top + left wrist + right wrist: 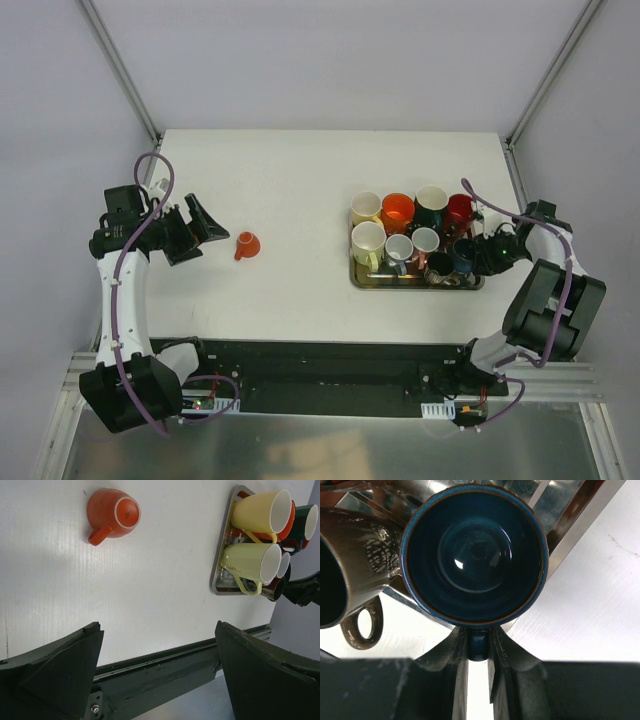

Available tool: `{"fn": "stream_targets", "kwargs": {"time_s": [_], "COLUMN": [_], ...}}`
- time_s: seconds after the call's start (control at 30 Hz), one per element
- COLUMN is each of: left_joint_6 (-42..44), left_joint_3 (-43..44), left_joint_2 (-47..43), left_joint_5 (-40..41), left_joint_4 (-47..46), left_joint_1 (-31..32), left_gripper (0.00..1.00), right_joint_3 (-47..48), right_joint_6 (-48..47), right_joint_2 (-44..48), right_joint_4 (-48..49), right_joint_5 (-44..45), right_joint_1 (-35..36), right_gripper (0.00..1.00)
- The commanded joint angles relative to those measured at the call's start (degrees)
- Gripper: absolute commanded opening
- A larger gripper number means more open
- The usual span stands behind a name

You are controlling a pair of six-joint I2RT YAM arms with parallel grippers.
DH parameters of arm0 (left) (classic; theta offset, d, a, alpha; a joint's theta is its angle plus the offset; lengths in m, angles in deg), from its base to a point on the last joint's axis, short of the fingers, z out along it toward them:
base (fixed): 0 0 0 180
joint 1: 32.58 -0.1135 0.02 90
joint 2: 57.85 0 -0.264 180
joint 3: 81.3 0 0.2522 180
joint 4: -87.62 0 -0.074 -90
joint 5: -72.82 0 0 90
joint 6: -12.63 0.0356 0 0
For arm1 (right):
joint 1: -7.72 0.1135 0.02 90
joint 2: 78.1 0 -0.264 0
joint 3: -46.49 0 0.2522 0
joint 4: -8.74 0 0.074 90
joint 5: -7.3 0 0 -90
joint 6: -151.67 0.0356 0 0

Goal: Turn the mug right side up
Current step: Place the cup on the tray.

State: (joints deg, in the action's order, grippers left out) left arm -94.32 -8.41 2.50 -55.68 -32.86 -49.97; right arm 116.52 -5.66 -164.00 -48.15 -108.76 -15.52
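The left jaws stand wide apart with nothing between them. In the left wrist view the two dark fingers (60, 665) frame bare desk (150, 580). Ahead of them, on the side toward the tray (415, 287), sits the orange mug (112, 512). It is apart from the jaws and well short of the tray. It stands mouth down on the desk with its base ring facing up, so its long axis is upright but inverted. Its handle (97, 534) points away from the tray and somewhat toward the near edge.

The right jaws are nearly closed, pinching the handle of a blue mug (475, 555) that sits at the tray's near corner with its mouth open to the wrist camera. A brown mug (350, 570) stands beside it.

The orange mug is the only one seen base-up, so I take it as the one to turn. The left arm (125, 290) is much nearer it, and the right arm (545, 300) is busy beyond the tray. The coming move likely needs the left jaws to reach toward the tray and close across the mug's side or handle.
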Motion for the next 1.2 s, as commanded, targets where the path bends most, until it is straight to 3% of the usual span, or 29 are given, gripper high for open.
{"fn": "stream_targets", "kwargs": {"time_s": [0.0,0.27,0.5,0.73,0.9,1.17], "left_joint_6": [1.0,2.0,7.3,10.9,13.1,27.0], "left_joint_3": [2.0,2.1,2.8,3.1,6.5,3.3], "left_joint_2": [-0.3,1.2,4.9,9.8,17.7,24.5], "left_joint_5": [-0.3,1.0,5.4,14.4,18.1,18.6], "left_joint_4": [0.4,1.3,2.8,2.6,2.2,-5.8], "left_joint_1": [-1.0,-1.1,2.3,13.2,14.9,17.3], "left_gripper": [0.99,0.99,0.99,0.99,0.92,0.77], "right_joint_3": [0.4,0.0,2.4,8.9,10.0,10.6], "right_joint_6": [0.2,-0.5,0.4,5.0,11.8,20.5], "right_joint_2": [-0.7,-0.1,5.4,12.9,20.8,30.0], "right_joint_4": [0.7,-0.9,-4.5,-11.3,-9.8,-6.0], "right_joint_5": [-1.2,1.0,0.9,-3.6,-7.0,-6.7], "right_joint_1": [0.5,0.6,-2.3,-3.5,-0.5,8.6], "right_gripper": [0.01,0.32,0.51,0.55,0.58,0.59]}}
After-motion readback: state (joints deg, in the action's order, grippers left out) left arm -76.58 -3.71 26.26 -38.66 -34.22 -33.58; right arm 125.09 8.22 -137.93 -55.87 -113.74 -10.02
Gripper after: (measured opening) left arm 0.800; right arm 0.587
